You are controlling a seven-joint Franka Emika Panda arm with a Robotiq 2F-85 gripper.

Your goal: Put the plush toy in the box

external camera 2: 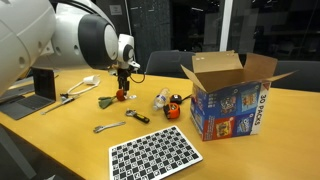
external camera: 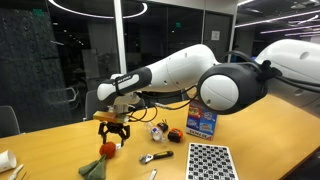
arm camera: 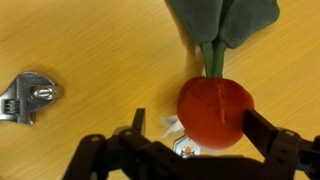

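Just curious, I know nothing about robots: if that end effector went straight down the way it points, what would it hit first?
Probably the plush toy: in the wrist view its red head sits within the open end effector. The gap between them is unclear.

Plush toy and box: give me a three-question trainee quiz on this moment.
1. True or false: the box has its top flaps open.
2. Relative to the plush toy, the gripper is: A) shut on it; B) open, fingers either side of its red head; C) far off to one side.
3. Short answer: where does the toy lie?
Key: 1 true; 2 B; 3 on the table, outside the box.
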